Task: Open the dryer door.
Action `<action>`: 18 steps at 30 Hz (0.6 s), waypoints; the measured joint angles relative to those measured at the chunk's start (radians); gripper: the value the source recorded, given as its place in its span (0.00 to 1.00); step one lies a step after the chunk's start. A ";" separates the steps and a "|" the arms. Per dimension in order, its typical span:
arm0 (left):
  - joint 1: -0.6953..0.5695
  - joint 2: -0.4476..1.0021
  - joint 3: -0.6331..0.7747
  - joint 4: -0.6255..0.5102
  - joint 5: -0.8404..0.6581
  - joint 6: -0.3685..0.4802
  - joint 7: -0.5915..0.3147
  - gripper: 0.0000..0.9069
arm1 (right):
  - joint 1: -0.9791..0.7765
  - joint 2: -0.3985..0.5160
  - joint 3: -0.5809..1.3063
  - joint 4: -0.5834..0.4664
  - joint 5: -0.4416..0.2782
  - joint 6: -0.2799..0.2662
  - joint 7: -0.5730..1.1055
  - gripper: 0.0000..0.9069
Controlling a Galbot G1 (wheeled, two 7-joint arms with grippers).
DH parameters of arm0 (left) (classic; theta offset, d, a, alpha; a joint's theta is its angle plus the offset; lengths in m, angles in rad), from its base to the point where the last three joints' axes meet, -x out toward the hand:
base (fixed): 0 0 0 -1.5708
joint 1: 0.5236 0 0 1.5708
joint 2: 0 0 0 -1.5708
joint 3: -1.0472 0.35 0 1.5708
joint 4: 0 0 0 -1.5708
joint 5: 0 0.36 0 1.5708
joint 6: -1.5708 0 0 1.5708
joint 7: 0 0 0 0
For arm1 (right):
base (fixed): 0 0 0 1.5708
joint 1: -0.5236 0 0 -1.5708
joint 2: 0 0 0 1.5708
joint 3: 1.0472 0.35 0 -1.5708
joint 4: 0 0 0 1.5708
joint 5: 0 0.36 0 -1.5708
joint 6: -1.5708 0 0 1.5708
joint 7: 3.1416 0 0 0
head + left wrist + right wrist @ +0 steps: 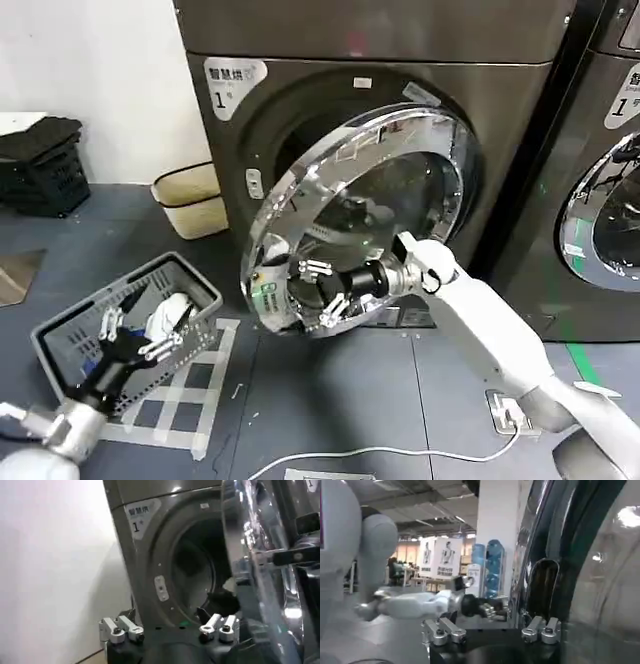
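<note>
The dryer door (360, 215) stands swung well out from the dark-grey machine (370, 60), its wide chrome rim tilted toward the camera and the round drum opening (300, 130) laid bare behind it, on the left side of the machine front. The right hand (322, 290) reaches in from the lower right on a white arm and sits against the door's lower rim — its fingers (316, 267) spread apart, one on either side of the chrome edge, with no firm clamp visible. From the right wrist, the door's dark inner edge (545, 580) runs just beside the open fingertips (542, 630).

The left hand (135, 340) hangs low at the near left, well apart from the door, over a grey laundry basket (60, 335) on the floor — its fingers (165, 347) splayed open and holding nothing. Its wrist camera looks past open fingertips (120, 629) at the machine's front panel with its "1" label (142, 517) and the open drum (200, 570).

A neighbouring machine's chrome-rimmed door (605, 220) remains closed at the far right. A white cable (380, 457) trails across the floor.
</note>
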 joint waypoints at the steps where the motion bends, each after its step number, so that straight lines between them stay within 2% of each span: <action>1: -0.017 0.016 0.010 0.012 -0.004 0.001 0.000 1.00 | -0.004 -0.005 0.004 0.007 -0.004 0.003 0.000 1.00; 8: -0.105 0.101 0.074 0.084 -0.025 0.007 -0.004 1.00 | -0.039 -0.039 0.060 0.048 -0.061 0.021 0.002 1.00; 18: -0.244 0.160 0.161 0.186 -0.048 0.020 -0.020 1.00 | -0.096 -0.085 0.144 0.099 -0.065 0.020 0.005 1.00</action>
